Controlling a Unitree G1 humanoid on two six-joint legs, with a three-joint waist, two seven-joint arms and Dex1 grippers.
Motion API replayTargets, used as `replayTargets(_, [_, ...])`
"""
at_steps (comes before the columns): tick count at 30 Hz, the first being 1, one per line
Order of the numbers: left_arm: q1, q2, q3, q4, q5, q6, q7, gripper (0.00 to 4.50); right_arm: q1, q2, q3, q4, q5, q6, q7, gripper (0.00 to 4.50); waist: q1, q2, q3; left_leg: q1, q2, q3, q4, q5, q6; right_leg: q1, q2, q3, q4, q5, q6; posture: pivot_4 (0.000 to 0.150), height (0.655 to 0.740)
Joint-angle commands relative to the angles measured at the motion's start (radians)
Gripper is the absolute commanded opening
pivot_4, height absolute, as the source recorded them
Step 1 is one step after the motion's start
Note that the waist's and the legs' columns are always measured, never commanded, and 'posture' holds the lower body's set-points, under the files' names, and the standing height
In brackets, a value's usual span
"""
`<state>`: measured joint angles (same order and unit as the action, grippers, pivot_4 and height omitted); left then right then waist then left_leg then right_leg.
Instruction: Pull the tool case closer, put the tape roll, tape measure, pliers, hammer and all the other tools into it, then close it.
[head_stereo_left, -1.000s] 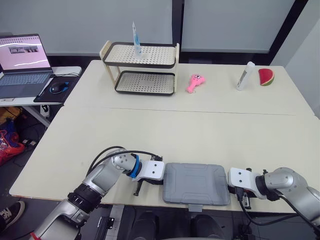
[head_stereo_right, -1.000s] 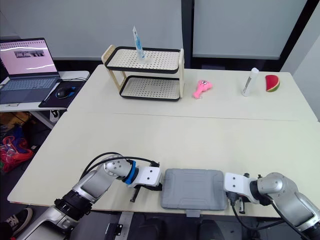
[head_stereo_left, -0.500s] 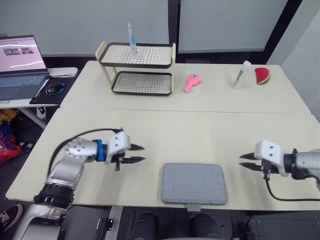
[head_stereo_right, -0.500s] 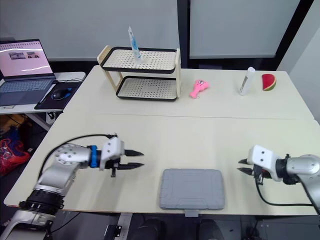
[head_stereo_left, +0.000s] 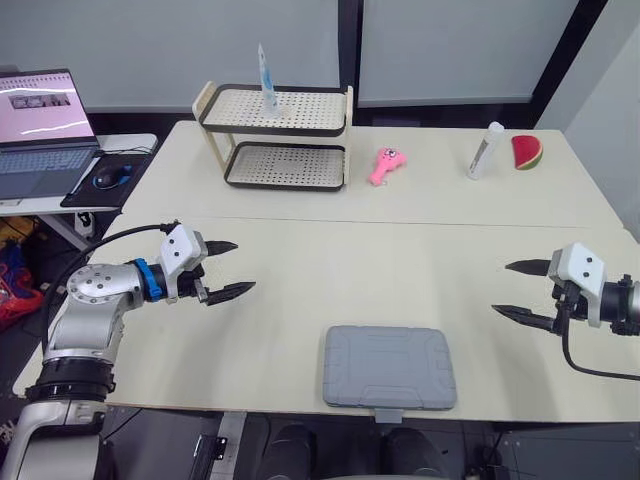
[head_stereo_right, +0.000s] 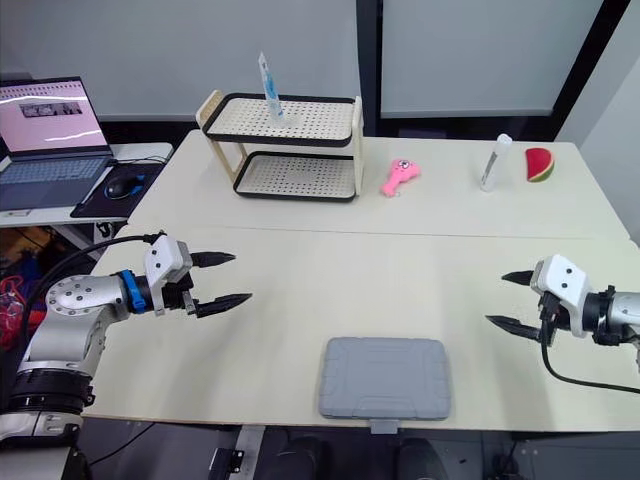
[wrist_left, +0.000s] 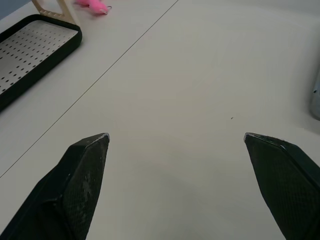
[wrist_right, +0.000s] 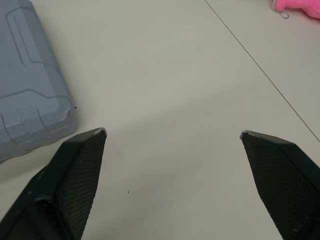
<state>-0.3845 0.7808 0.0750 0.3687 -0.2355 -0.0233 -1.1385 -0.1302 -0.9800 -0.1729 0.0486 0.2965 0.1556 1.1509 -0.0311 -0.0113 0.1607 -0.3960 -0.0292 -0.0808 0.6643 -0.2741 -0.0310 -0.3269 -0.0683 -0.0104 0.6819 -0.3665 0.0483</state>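
The grey tool case (head_stereo_left: 389, 366) lies closed and flat at the near edge of the table (head_stereo_left: 380, 260), its latch tab over the edge. My left gripper (head_stereo_left: 227, 268) hovers wide open to the left of the case, fingers pointing right, holding nothing. My right gripper (head_stereo_left: 522, 290) hovers wide open to the right of the case, fingers pointing left, also holding nothing. A corner of the case (wrist_right: 30, 95) appears in the right wrist view. Both grippers are well apart from the case.
A black two-tier rack (head_stereo_left: 276, 132) with a small tube (head_stereo_left: 265, 80) on top stands at the far left. A pink toy (head_stereo_left: 384, 165), a white bottle (head_stereo_left: 483, 151) and a watermelon slice (head_stereo_left: 526, 152) lie along the far side. A laptop (head_stereo_left: 42, 128) and mouse sit on a side table.
Both grippers left the case's sides, swung outward and up, and opened wide. The case stayed in place. The camera tilted slightly.
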Motion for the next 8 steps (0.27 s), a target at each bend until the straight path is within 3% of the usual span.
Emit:
replayTargets(1, [-0.010, -0.002, 0.009, 0.005, 0.019, -0.028, 0.031, 4.50, -0.036, 0.010, -0.009, 0.013, -0.007, -0.025, -0.019, 4.48, -0.001, 0.000, 0.000, 0.000, 0.000, 0.000, 0.000, 0.000, 0.000, 0.000, 0.000, 0.000, 0.000, 0.000, 0.000, 0.150, 0.7400])
replayTargets(8, [-0.027, -0.015, 0.000, 0.019, 0.066, -0.046, 0.088, 4.50, -0.058, 0.008, 0.009, 0.053, -0.042, -0.059, -0.019, 4.48, 0.000, 0.000, 0.000, 0.000, 0.000, 0.000, 0.000, 0.000, 0.000, 0.000, 0.000, 0.000, 0.000, 0.000, 0.000, 0.150, 0.7400])
